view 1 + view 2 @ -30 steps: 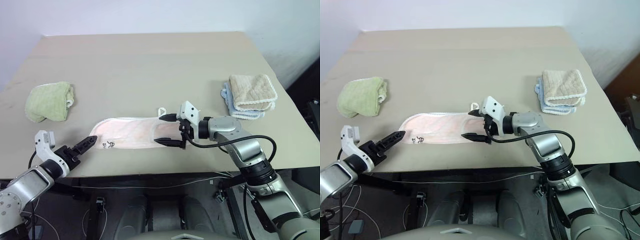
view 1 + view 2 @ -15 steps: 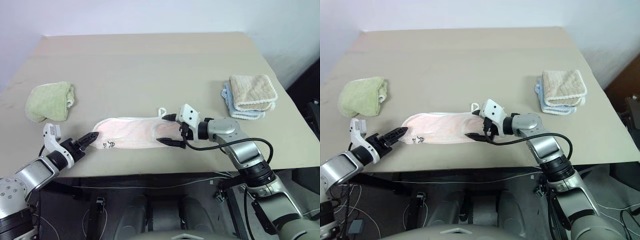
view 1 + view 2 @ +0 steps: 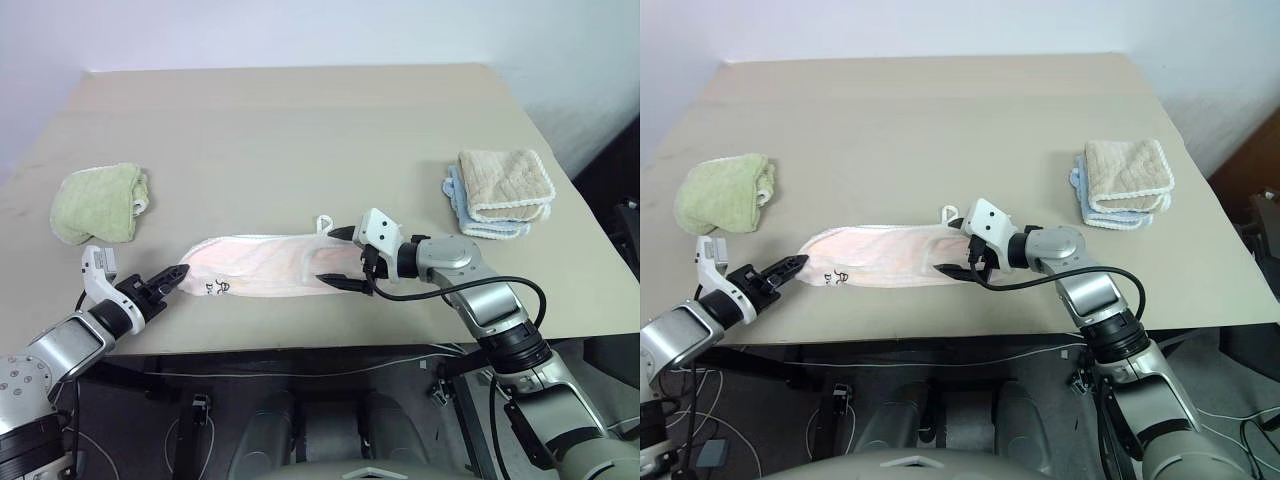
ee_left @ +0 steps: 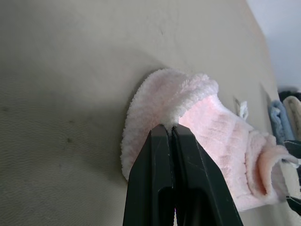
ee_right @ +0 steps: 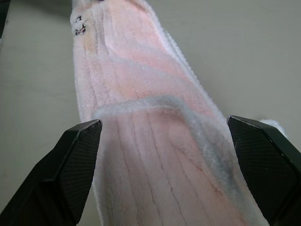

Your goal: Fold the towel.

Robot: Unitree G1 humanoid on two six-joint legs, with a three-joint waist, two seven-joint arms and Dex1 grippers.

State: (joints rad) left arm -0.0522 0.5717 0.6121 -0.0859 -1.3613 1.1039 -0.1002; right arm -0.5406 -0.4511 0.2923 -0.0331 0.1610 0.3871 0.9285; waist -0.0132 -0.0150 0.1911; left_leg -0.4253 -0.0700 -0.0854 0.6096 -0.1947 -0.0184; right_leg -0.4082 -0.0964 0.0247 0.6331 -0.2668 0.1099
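- One towel [image 3: 265, 268] is the work item: soft, light terry cloth that is likely to sag and drape when lifted, so it is best taken at its ends or edging, not the middle.
- Appearance: pale pink pile with white edging, a small white loop tab [image 3: 323, 222] at the far edge, and black handwritten marks [image 3: 222, 290] near the left end. It is already doubled into a long narrow strip.
- Location: flat on the table [image 3: 300, 130], near the front edge, lying crosswise between the two arms.
- Left gripper [image 4: 169, 128]: fingers pressed together at the rounded left end of the strip; the wrist view suggests a pinch on the cloth, though little pile shows between the tips.
- Right gripper [image 3: 334, 258]: fingers spread wide, one to each side of the right end of the strip, not yet clamped.
- Judgement: the right end needs clamping before either end is carried over for the next fold.
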